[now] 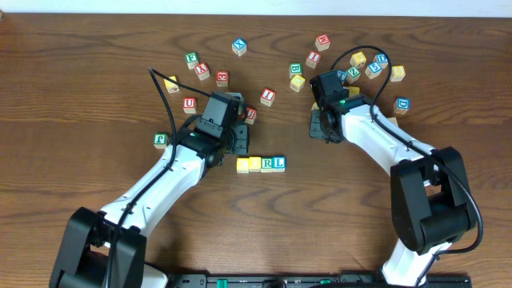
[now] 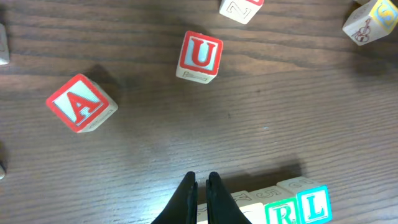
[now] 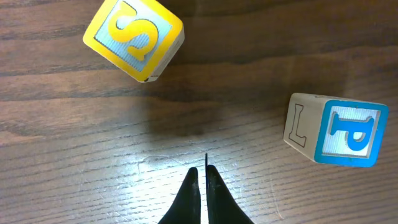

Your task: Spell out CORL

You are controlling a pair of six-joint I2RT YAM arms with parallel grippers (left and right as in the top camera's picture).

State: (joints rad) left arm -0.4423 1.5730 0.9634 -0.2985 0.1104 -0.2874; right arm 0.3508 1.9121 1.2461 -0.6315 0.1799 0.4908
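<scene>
Four cubes stand side by side in a row on the wooden table: two yellow-faced cubes (image 1: pixel 243 166) (image 1: pixel 255 164), the green R cube (image 1: pixel 267 163) and the blue L cube (image 1: pixel 279 162). My left gripper (image 1: pixel 241 149) is shut and empty just behind the row's left end. In the left wrist view its tips (image 2: pixel 202 178) cover part of the yellow-faced cubes, while the R cube (image 2: pixel 283 212) and the L cube (image 2: pixel 314 204) show at the lower right. My right gripper (image 1: pixel 317 129) (image 3: pixel 202 169) is shut on nothing, low over bare wood, well apart from the row.
Loose cubes lie across the back of the table, with a dense cluster at the back right (image 1: pixel 376 68). A red U cube (image 2: pixel 200 56) and a red A cube (image 2: pixel 79 102) lie ahead of my left gripper. A yellow S cube (image 3: pixel 134 38) and a blue P cube (image 3: pixel 339 129) flank my right gripper.
</scene>
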